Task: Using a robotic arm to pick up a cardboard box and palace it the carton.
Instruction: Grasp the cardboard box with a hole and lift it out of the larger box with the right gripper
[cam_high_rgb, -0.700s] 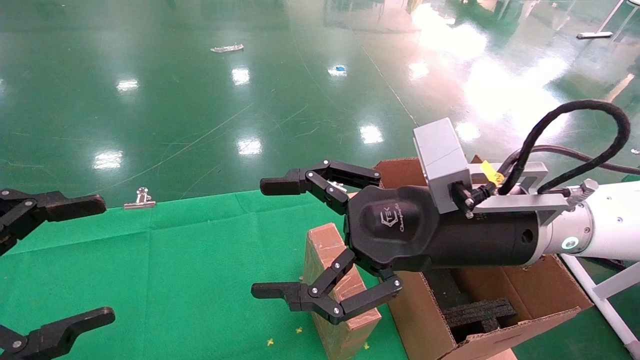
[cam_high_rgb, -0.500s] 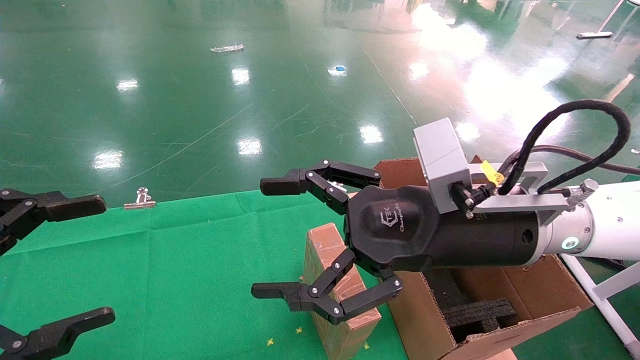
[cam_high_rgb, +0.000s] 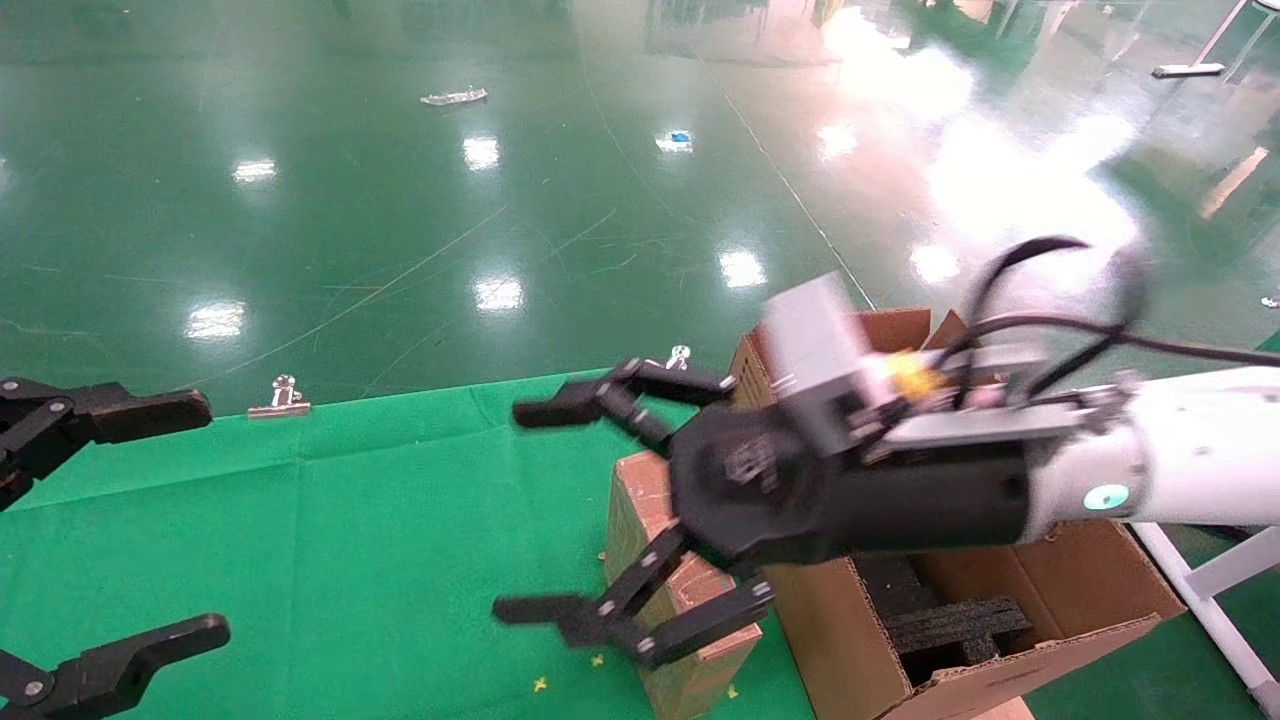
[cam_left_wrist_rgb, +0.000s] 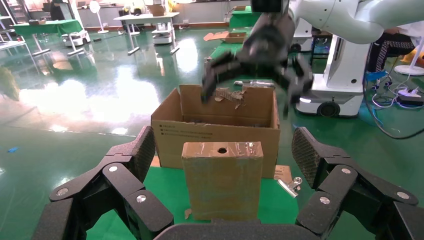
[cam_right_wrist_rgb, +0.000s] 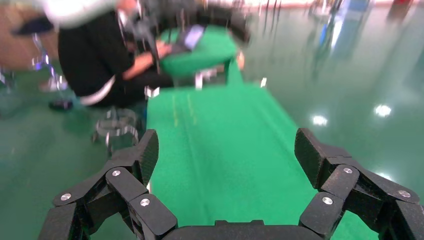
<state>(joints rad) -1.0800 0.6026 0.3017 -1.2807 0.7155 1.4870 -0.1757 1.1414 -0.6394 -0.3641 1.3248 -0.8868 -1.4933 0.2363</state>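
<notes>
Head view: a green cloth (cam_high_rgb: 330, 520) covers the table, and beyond it lies a glossy green floor (cam_high_rgb: 400, 200) dotted with lamp reflections. A metal clip (cam_high_rgb: 281, 398) sits on the cloth's far edge at about 10 o'clock. The cardboard box (cam_high_rgb: 672, 590), a brown slab with a taped narrow top, stands on edge at 6 o'clock, its long axis running away from the robot, touching or just beside the carton (cam_high_rgb: 1000, 600) at 4 o'clock. The carton is open, with black foam blocks (cam_high_rgb: 950, 625) inside. The robotic arm (cam_high_rgb: 1190, 470) reaches in from 3 o'clock; its right gripper (cam_high_rgb: 535, 510) hangs above the box, jaws spread wide and holding nothing. The left gripper (cam_high_rgb: 150, 520) waits at 9 o'clock, jaws wide.

Left wrist view: the left gripper (cam_left_wrist_rgb: 222, 155) frames the cardboard box (cam_left_wrist_rgb: 222, 180), upright, its taped top edge showing a small round hole. Behind stands the carton (cam_left_wrist_rgb: 220, 132), with printed lines and a torn flap. The right gripper (cam_left_wrist_rgb: 255, 82) hovers above it. Tables and a white robot base (cam_left_wrist_rgb: 345, 75) fill the hall.

Right wrist view: the right gripper (cam_right_wrist_rgb: 225, 155), jaws wide, looks along the green cloth (cam_right_wrist_rgb: 220, 150) toward a crouching person (cam_right_wrist_rgb: 100, 55) in black.
</notes>
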